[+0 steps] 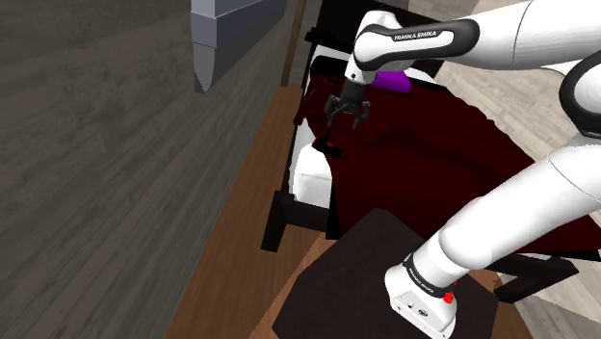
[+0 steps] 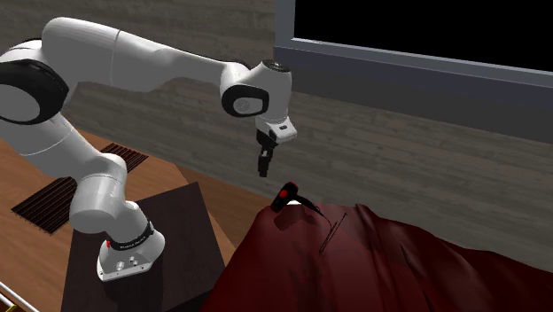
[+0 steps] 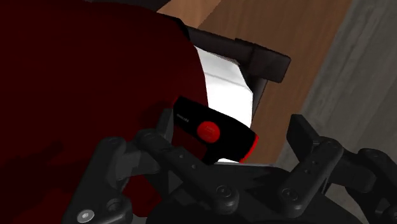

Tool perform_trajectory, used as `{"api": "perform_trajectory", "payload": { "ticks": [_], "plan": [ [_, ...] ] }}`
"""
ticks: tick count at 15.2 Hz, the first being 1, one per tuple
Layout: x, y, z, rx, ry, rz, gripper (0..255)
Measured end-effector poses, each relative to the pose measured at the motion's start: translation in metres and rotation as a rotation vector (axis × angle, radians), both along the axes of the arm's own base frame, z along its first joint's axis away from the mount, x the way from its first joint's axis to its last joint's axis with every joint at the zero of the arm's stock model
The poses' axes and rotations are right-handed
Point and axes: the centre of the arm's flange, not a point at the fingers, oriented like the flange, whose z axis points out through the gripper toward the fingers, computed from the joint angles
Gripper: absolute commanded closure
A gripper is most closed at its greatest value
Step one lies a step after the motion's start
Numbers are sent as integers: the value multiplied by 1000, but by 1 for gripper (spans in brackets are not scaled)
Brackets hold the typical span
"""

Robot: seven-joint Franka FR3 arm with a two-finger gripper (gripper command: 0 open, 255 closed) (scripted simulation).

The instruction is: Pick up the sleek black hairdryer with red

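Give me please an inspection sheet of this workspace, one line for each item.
Surface: bed with dark red blanket; white mattress and black frame show at its corner.
Job's things: black hairdryer with red round button lies on the blanket's corner, not held.
Clutter: purple object farther along the bed.
Grippers: black end effector open, hovering above the hairdryer, apart from it.
Cables: thin dark line on the blanket beside the hairdryer, perhaps its cord.
Surroundings: grey plank wall, wooden floor, dark floor grille, window showing a black area.
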Motion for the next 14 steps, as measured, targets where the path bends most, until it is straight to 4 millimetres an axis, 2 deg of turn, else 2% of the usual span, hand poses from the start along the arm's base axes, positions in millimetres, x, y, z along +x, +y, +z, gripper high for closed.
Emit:
{"api": "perform_trajectory", "payload": {
  "ticks": [5, 12, 14],
  "plan": [
    [46, -40, -30, 4, 2, -165, 0],
    [94, -111, -74, 9, 7, -397, 0],
    [106, -126, -83, 10, 8, -454, 0]
  ]
}}
